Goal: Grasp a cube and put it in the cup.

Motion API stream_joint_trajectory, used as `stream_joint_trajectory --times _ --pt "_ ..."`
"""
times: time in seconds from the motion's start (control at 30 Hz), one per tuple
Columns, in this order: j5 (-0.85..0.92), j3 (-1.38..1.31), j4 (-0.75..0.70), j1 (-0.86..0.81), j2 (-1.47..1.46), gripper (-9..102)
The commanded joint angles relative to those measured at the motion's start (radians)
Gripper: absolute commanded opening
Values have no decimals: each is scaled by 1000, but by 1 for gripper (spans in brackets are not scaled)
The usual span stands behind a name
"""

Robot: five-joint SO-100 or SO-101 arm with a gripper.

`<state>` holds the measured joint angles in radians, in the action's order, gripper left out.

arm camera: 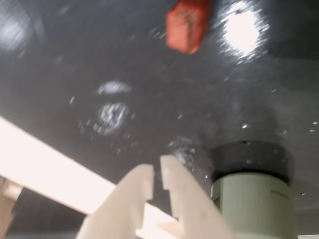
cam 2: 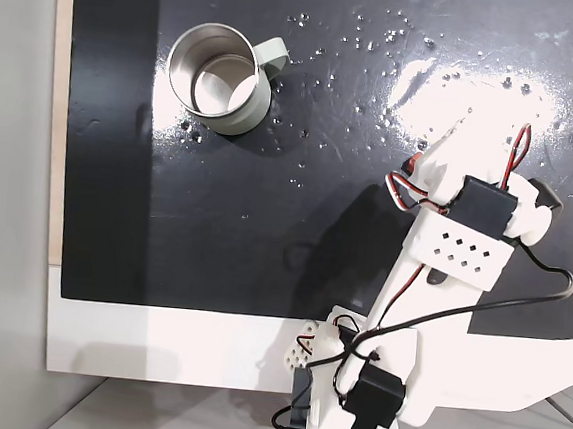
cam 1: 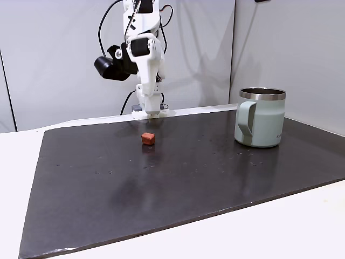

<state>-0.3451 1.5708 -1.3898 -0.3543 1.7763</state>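
Cube: small red-orange cube (cam 1: 148, 138) on the dark mat, left of centre in a fixed view from the front; in the wrist view it (arm camera: 187, 25) sits blurred at the top edge, right of centre, beside a bright glare spot.
Cup: pale green mug (cam 1: 260, 124) with a steel rim, upright at the right side of the mat in the front fixed view, handle turned toward the camera and left; well apart from the cube. In a fixed view from above it (cam 2: 221, 80) stands in the upper left, its inside showing bare metal. In the wrist view its lower body (arm camera: 254, 204) shows at the lower right.
Gripper: two pale fingers enter the wrist view from the bottom edge, gripper (arm camera: 158, 175) tips close together with only a narrow slot between them, pinching nothing; the cube lies far up the frame from the tips.
Arm: white arm (cam 1: 144, 54) raised over the far edge of the mat in the front fixed view, behind the cube; from above, the arm (cam 2: 455, 244) crosses the right half of the frame and covers part of the mat.
Mat: dark glossy mat (cam 1: 188, 172) on a white table (cam 1: 21, 162); specks and glare on its surface in the upper right of the view from above.
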Motion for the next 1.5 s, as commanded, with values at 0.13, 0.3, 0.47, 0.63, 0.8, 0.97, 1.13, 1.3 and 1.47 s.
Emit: stream_joint_trajectory --times 0.13,0.3,0.47,0.63,0.8,0.97,1.13,1.3,1.47 --pt "-31 -91 -51 8 -83 0" --pt "-32 -141 -86 2 -187 0" --pt "-34 -155 -92 -15 -215 0" --pt "-37 -155 -97 -18 -225 2" --pt "-34 -155 -103 -29 -227 14" --pt "-35 -164 -107 -37 -239 21" --pt "-35 -181 -106 -37 -279 22" --pt "-32 -210 -106 -9 -347 22" --pt "-41 -204 -78 -21 -410 21"
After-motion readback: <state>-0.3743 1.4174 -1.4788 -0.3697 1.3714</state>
